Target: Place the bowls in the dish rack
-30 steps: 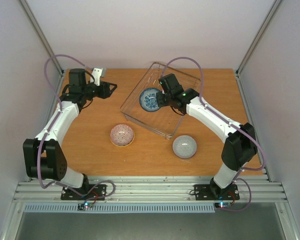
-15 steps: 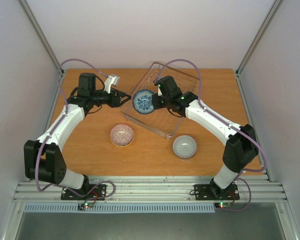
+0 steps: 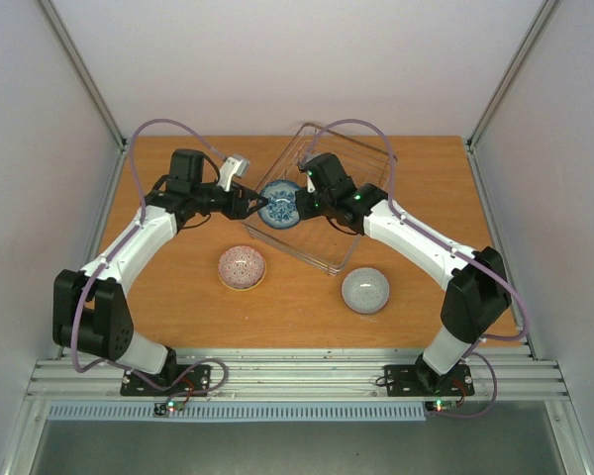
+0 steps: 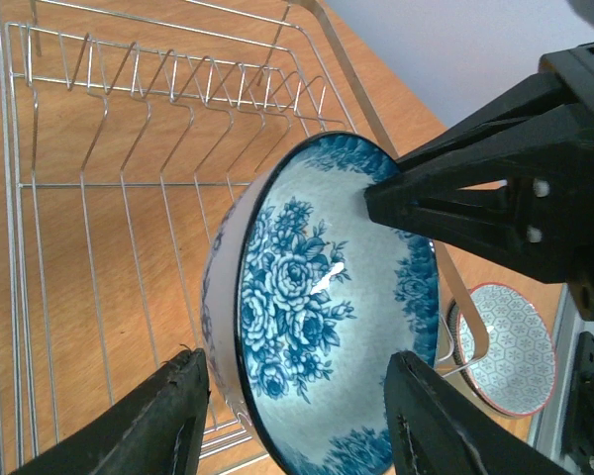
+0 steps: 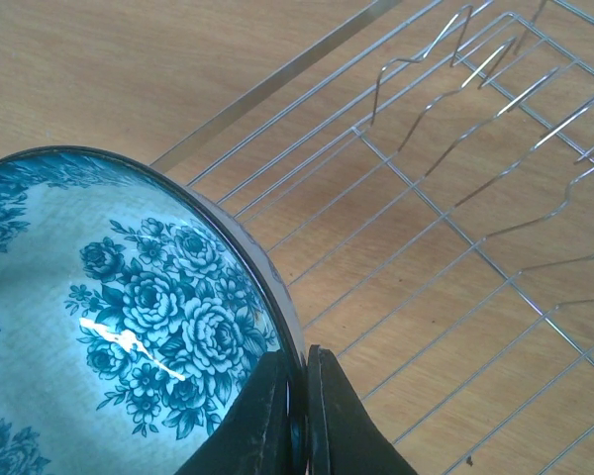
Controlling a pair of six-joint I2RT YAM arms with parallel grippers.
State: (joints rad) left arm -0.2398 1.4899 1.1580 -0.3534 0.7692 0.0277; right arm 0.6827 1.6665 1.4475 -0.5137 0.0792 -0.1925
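My right gripper [image 5: 305, 381] is shut on the rim of the blue-and-white bowl [image 5: 109, 317]. It holds the bowl [image 3: 278, 204] tilted on edge above the left corner of the wire dish rack [image 3: 322, 213]. My left gripper [image 4: 295, 361] is open. Its fingers [image 4: 168, 421] straddle the bowl's [image 4: 327, 327] lower edge, one beside the outer wall and one in front of the inside. In the top view the left gripper [image 3: 249, 203] meets the bowl from the left and the right gripper [image 3: 303, 198] from the right. A pink patterned bowl [image 3: 242, 267] and a grey bowl [image 3: 365, 290] sit on the table.
The rack's [image 4: 129, 148] upright wire prongs [image 5: 455, 59] stand behind the held bowl. The pink bowl [image 4: 505, 346] lies just outside the rack's near rail. Bare wooden table [image 3: 178, 287] surrounds the two loose bowls.
The left arm has swung right until its open fingers reach the blue bowl. The right arm has carried the bowl leftward to the rack's left corner.
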